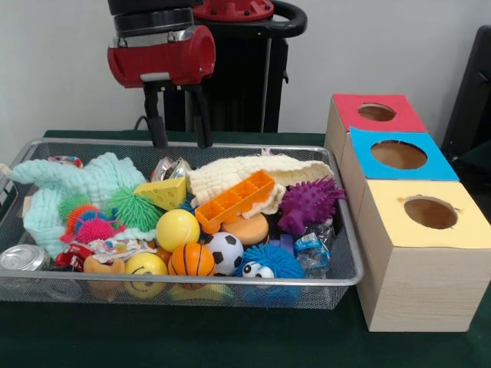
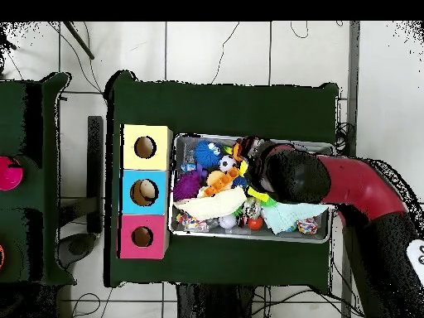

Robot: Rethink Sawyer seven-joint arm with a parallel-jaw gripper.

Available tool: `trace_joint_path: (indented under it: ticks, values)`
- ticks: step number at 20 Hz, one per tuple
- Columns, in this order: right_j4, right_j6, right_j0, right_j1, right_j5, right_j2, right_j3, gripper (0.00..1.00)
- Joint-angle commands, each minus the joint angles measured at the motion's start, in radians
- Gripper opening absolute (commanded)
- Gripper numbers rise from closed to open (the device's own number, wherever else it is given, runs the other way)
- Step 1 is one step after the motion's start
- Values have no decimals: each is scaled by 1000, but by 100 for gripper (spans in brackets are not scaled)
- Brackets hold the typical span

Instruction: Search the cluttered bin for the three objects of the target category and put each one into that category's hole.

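The silver wire-mesh bin [image 1: 322, 282] is full of toys: a yellow ball [image 1: 177, 229], a soccer ball [image 1: 225, 253], a basketball [image 1: 191, 261], a purple spiky toy [image 1: 309, 203], an orange tray [image 1: 234, 201] and a cheese wedge [image 1: 163, 193]. My gripper [image 1: 182, 142] hangs open and empty over the bin, fingers apart, touching nothing. In the overhead view the arm [image 2: 294, 174] covers the gripper and part of the bin [image 2: 172, 186]. Three wooden boxes with holes stand beside the bin, topped red [image 1: 349, 103], blue [image 1: 364, 146] and yellow [image 1: 387, 207].
A mint cloth [image 1: 84, 184] and a cream cloth [image 1: 245, 172] lie over other items. A crushed can [image 1: 23, 257], a blue fuzzy ball with eyes [image 1: 268, 262] and soft spiky balls [image 1: 132, 208] fill the front. The boxes show in the overhead view [image 2: 131, 137].
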Motion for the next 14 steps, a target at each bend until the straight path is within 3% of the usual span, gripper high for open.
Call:
trace_joint_path:
  ticks: [1, 8, 14]
  values:
    - [-57, -418, -26, 119, 150, 157, -168, 100]
    - [-75, -508, -16, 206, 213, 153, -271, 100]
    - [-106, -560, -31, 226, 207, 133, -317, 100]
